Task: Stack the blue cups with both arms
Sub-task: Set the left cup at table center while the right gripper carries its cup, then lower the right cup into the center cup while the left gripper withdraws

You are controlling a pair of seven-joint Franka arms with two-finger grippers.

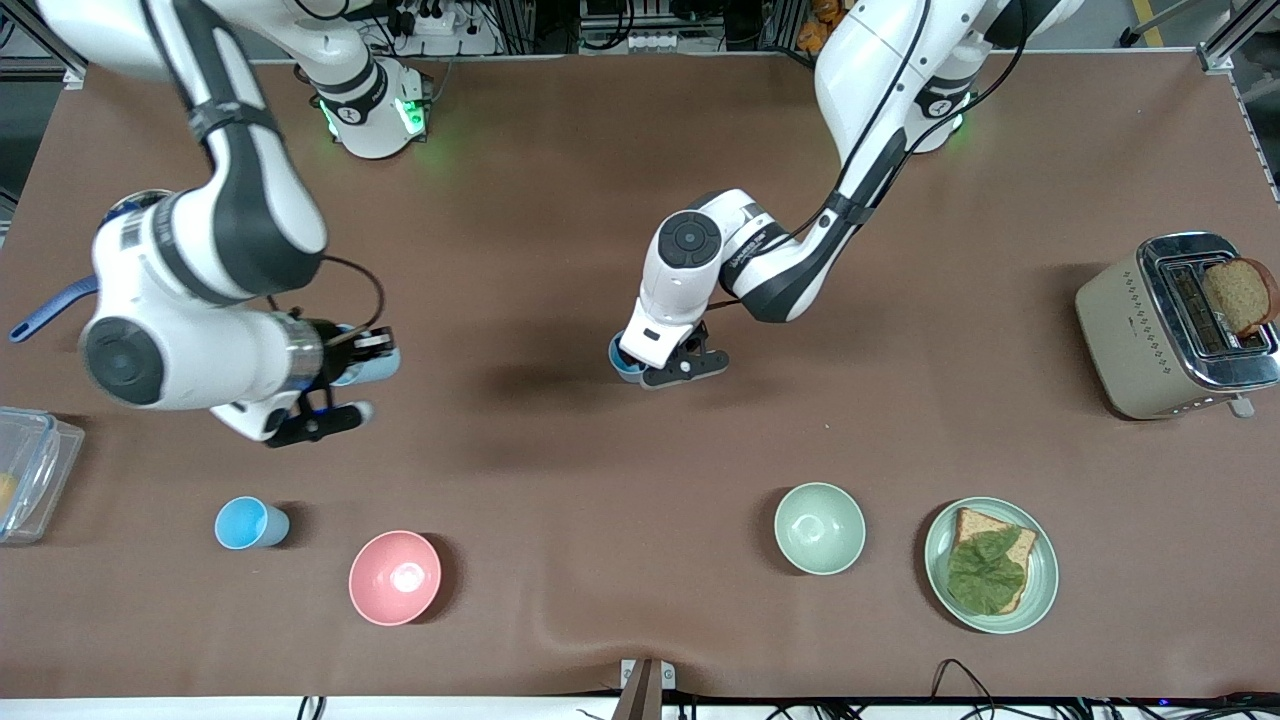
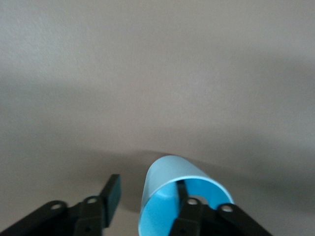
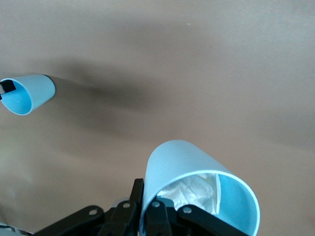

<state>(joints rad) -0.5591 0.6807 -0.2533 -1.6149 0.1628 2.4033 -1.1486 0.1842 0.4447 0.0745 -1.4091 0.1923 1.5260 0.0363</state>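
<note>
Brown matting covers the table (image 1: pixel 560 160), creased near the front-camera edge. Along that edge stand a pink bowl (image 1: pixel 394 577), a pale green bowl (image 1: pixel 819 528) and a green plate (image 1: pixel 1040 590) carrying bread and a leaf. A toaster (image 1: pixel 1130 335) with a slice in its slot sits at the left arm's end; a clear container (image 1: pixel 30 470) sits at the right arm's end. None of these lies between the two grippers.

One blue cup (image 1: pixel 250 523) stands upright on the table, mouth up, beside the pink bowl toward the right arm's end.

The right gripper (image 1: pixel 345 385) is over the table, above and farther from the front camera than that standing cup. Its jaws are clamped on the rim of a second blue cup (image 3: pixel 197 182), one finger inside and one outside; the cup is tilted, nearer upright than level, with crumpled white material inside it.

The left gripper (image 1: pixel 660 365) is low over mid-table, jaws opening around the wall of a third blue cup (image 2: pixel 182 194), one finger inside the mouth and one outside. This cup stands on the matting.

Racks and cabling line the table's base end.
</note>
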